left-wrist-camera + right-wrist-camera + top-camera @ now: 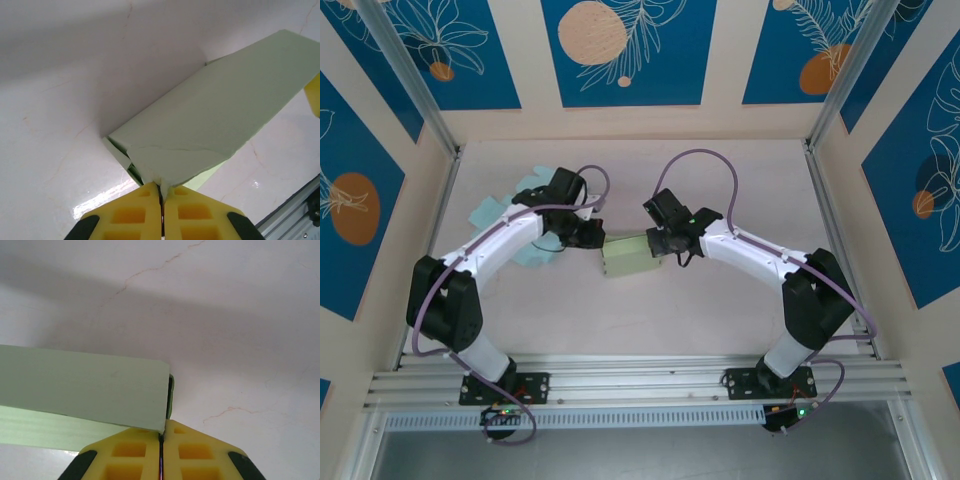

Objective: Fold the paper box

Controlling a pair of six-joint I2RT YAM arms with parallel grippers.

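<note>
The paper box [633, 258] is pale green and lies partly folded on the table between my two arms. My left gripper [592, 236] is at its left end. In the left wrist view the yellow jaws are shut on a creased corner flap of the paper box [210, 120], which runs down into the left gripper [161, 189]. My right gripper [665, 245] is at the box's right end. In the right wrist view the right gripper [161, 432] is shut, pinching the lower corner of a flat panel of the paper box [85, 385].
A light blue paper sheet [485, 213] lies under my left arm at the back left. Aluminium rails [640, 375] border the table's near edge, and patterned walls enclose the other sides. One yellow finger of the right gripper [314, 95] shows at the right edge of the left wrist view.
</note>
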